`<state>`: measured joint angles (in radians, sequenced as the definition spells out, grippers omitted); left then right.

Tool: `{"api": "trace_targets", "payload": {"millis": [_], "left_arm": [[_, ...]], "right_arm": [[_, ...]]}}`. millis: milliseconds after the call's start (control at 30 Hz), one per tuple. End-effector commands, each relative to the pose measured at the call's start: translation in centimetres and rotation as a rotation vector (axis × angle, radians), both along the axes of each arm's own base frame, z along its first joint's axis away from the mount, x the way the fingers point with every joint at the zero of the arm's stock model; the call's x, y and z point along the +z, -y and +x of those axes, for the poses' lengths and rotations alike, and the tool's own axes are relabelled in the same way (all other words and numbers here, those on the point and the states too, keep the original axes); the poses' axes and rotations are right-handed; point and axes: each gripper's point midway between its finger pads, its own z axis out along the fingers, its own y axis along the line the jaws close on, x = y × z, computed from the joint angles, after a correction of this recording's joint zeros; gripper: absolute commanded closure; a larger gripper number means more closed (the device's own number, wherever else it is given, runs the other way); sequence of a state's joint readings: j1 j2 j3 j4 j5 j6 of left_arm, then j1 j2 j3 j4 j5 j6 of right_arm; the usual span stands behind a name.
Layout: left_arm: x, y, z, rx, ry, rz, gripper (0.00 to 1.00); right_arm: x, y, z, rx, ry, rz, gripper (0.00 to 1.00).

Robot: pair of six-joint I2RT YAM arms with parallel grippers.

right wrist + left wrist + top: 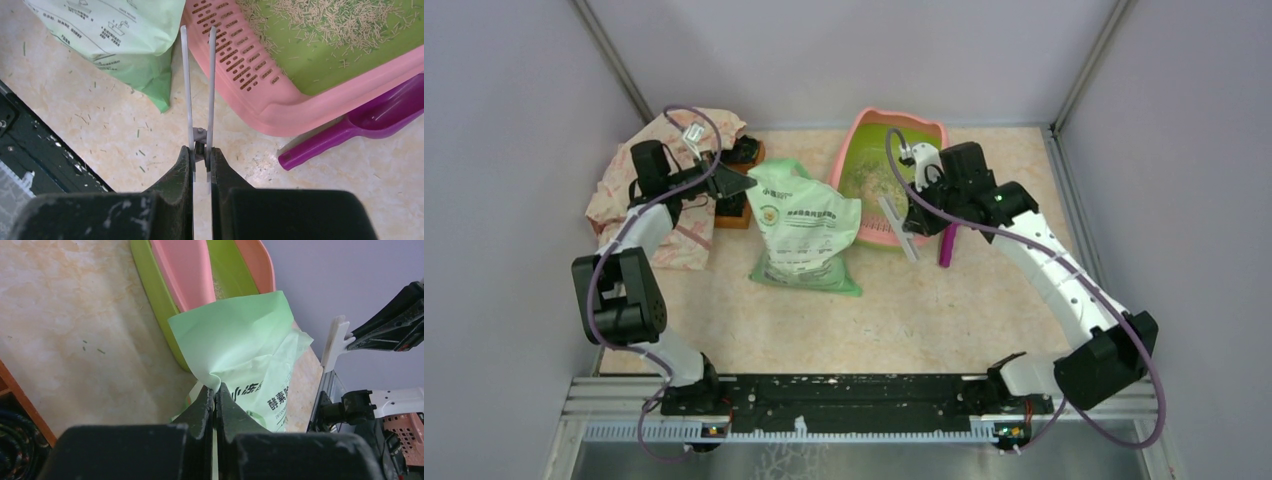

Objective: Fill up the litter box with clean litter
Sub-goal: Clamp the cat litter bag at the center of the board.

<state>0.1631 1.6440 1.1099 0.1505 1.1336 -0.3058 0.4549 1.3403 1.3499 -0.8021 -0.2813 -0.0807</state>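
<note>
From the overhead view, we see the litter box point(861, 135) at about 1 o'clock on the table point(924, 310), with the light green bag point(809, 225) lying just beside it at its 9 o'clock. The left gripper point(742, 183) meets the bag's top corner, but this view hides how its fingers stand. The left wrist view settles it: the left gripper point(216, 396) is pressed fully together on a fold of the bag point(240, 340), with the box's pink and green walls point(185, 270) behind it at 12 o'clock.

The right wrist view shows us the clean litter point(325, 20) most clearly: a thin scatter of pale beige granules, mixed with green bits, on the green floor beyond the slotted ledge of the box point(235, 65). There the right gripper point(200, 160) is clamped tight on the hinge end of a long white clip point(198, 75), whose two thin bars reach towards 12 o'clock. A magenta scoop point(360, 125) lies against the box's outer rim, at 3 o'clock of the gripper. Overhead, the clip point(894, 222) sits over the box's near edge.
</note>
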Motion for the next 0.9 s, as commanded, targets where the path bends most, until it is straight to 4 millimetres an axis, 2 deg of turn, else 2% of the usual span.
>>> {"api": "trace_targets", "payload": {"millis": [0, 267, 567, 767, 867], "left_arm": [[0.5, 0.7, -1.9, -0.068, 0.01, -0.025, 1.0], [1.5, 1.2, -6.0, -0.007, 0.018, -0.029, 1.0], [4.6, 1.6, -11.6, 0.094, 0.154, -0.012, 1.0], [6.0, 0.2, -13.1, 0.284, 0.152, -0.004, 0.99], [7.3, -0.6, -13.6, 0.385, 0.183, -0.014, 0.98]], "right_arm": [[2.6, 0.4, -0.8, 0.068, 0.166, 0.041, 1.0], [2.3, 0.6, -3.8, 0.159, 0.262, -0.019, 1.0], [3.0, 0.2, -6.2, 0.244, 0.362, -0.058, 1.0], [3.0, -0.1, -6.6, 0.266, 0.365, -0.064, 1.0], [2.8, -0.2, -6.8, 0.28, 0.362, -0.081, 1.0]]}}
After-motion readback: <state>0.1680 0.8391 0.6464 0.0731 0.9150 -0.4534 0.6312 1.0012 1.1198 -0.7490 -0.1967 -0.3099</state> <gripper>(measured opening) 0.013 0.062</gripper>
